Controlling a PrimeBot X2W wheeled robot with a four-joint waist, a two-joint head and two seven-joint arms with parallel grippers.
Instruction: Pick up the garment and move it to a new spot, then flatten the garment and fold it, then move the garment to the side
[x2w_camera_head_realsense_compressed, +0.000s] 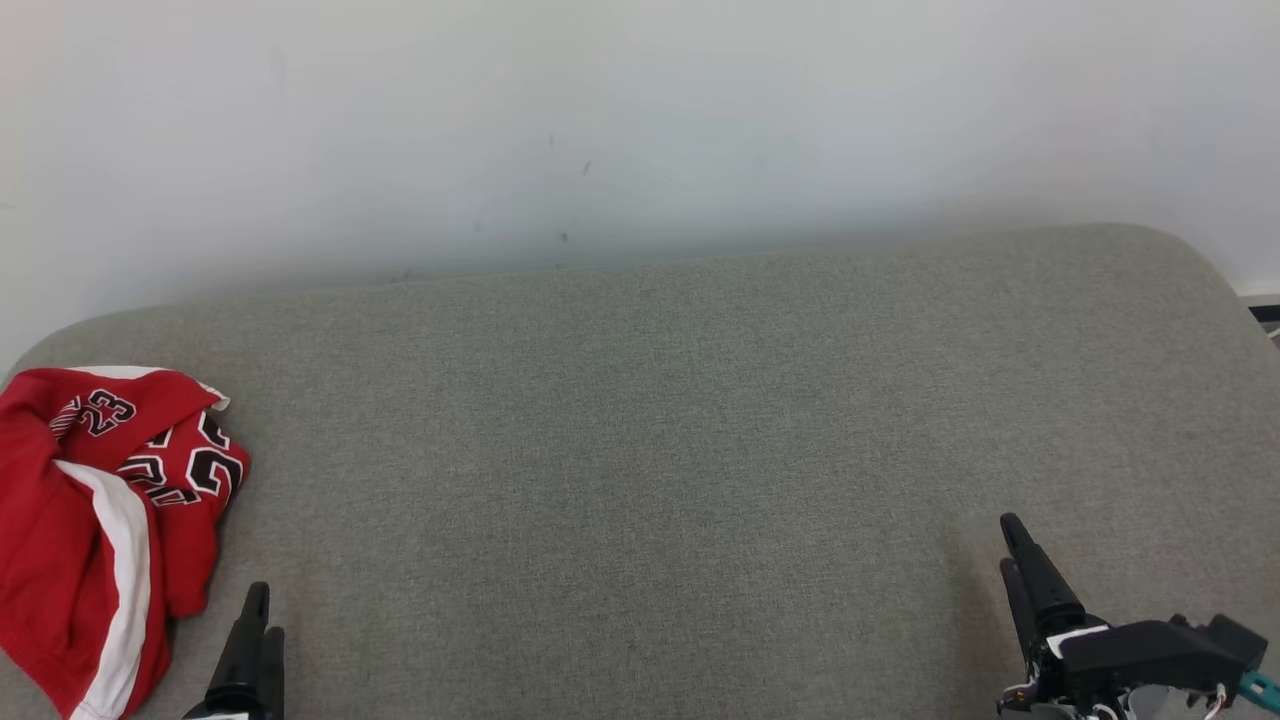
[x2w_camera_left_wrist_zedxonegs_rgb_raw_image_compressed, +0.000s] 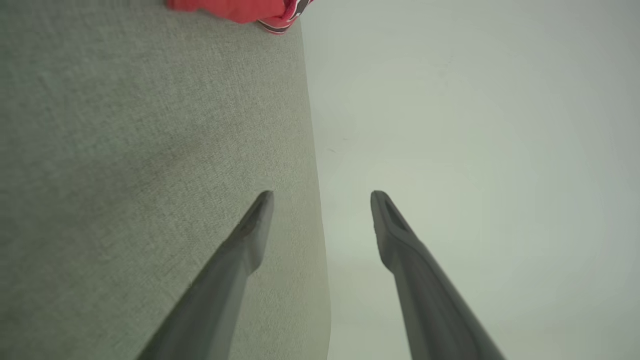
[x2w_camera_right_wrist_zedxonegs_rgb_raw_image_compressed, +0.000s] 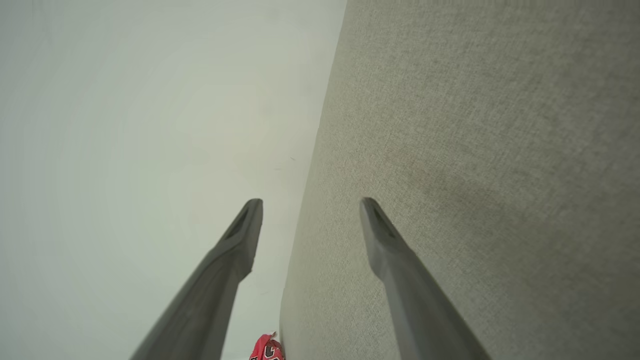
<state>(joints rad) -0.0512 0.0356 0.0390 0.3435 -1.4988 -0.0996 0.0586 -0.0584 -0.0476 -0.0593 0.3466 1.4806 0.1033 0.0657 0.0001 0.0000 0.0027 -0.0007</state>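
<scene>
The garment (x2w_camera_head_realsense_compressed: 100, 520), a crumpled red 23 jersey, lies at the lower left of the head view on the grey cushion (x2w_camera_head_realsense_compressed: 640, 420). It is probably light and limp, so pinch a raised fold. The left gripper (x2w_camera_left_wrist_zedxonegs_rgb_raw_image_compressed: 322, 195) and right gripper (x2w_camera_right_wrist_zedxonegs_rgb_raw_image_compressed: 310, 201) have their fingers spread and empty. The head view gives most of the heap, while the wrist views catch red slivers at their frame edges.

Grey woven-fabric padded bench (x2w_camera_head_realsense_compressed: 640, 450), rounded far corners, set against plain white wall (x2w_camera_head_realsense_compressed: 640, 120). Crumpled red garment with white stripe and black-white "23" numerals (x2w_camera_head_realsense_compressed: 110, 520) at bench left edge. Left gripper (x2w_camera_head_realsense_compressed: 265, 610) just beside garment, lower left. Right gripper (x2w_camera_head_realsense_compressed: 1010, 542) lower right, over bare fabric, well apart from garment.
</scene>
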